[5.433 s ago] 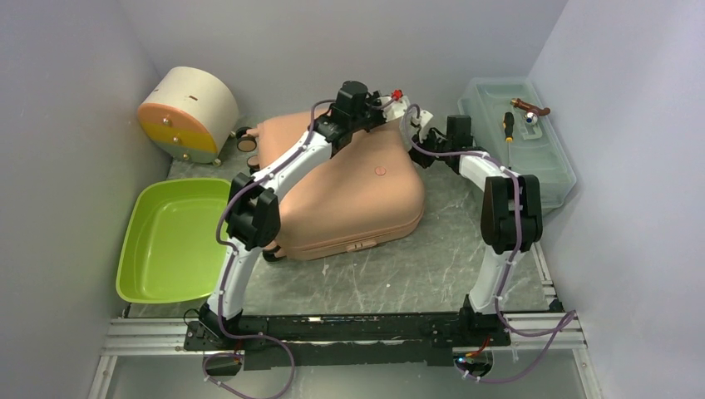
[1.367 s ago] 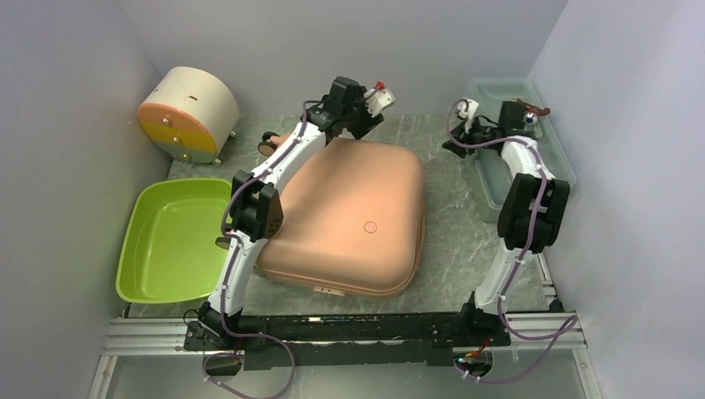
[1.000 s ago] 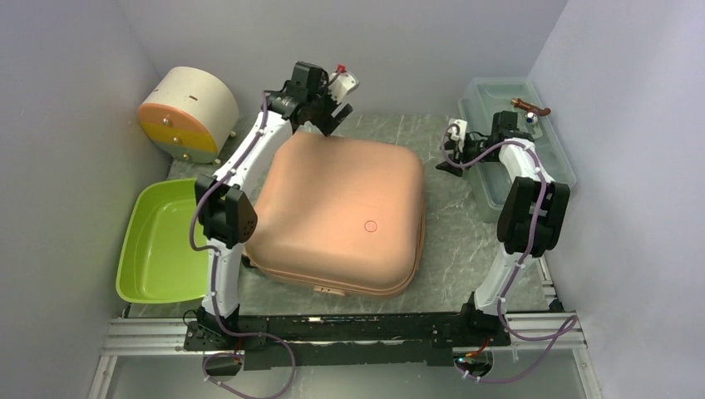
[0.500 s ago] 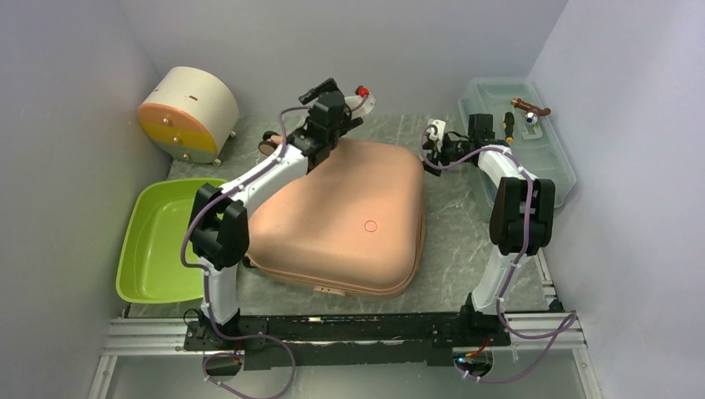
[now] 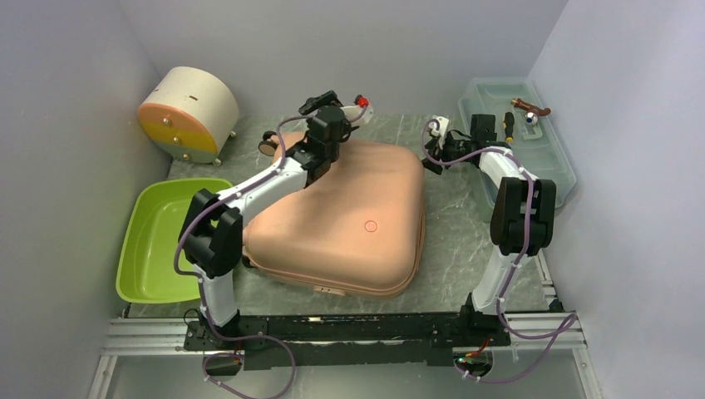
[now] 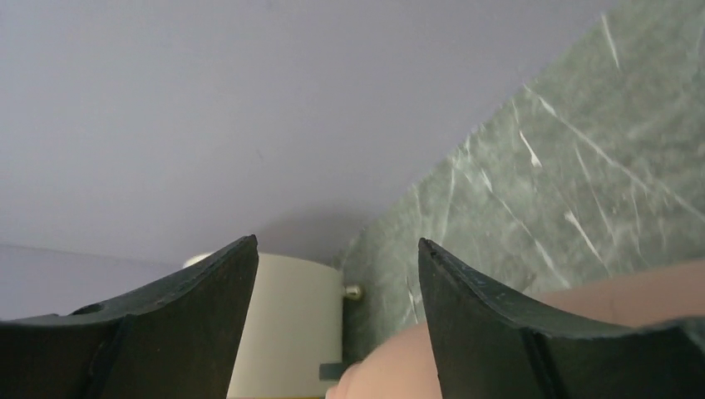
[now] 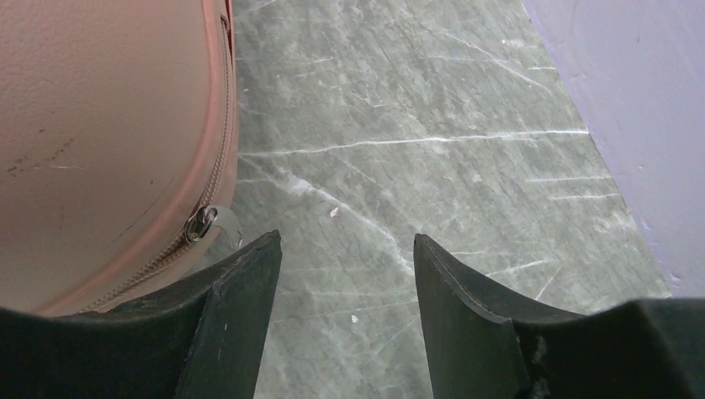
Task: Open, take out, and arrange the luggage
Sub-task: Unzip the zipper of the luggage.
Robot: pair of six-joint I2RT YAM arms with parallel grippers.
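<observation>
The luggage [image 5: 349, 216] lies flat and closed in the middle of the tabletop [image 5: 465, 249]. The left gripper [image 6: 337, 249] hovers over the luggage's far edge, its fingers [image 6: 191, 316] apart with nothing between them. The right gripper [image 7: 345, 241] hangs just off the luggage's far right corner, fingers apart and empty, the zipper pull [image 7: 202, 223] just beside one finger. A cream round box [image 5: 187, 112] stands beyond the luggage's far left corner, and a green tub [image 5: 166, 241] sits left of the luggage

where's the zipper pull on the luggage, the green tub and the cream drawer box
luggage zipper pull [image 7: 200, 223], right wrist view, its metal ring
green tub [image 5: 166, 241], top external view, bare inner floor
cream drawer box [image 5: 195, 96], top external view, curved cream side
</observation>
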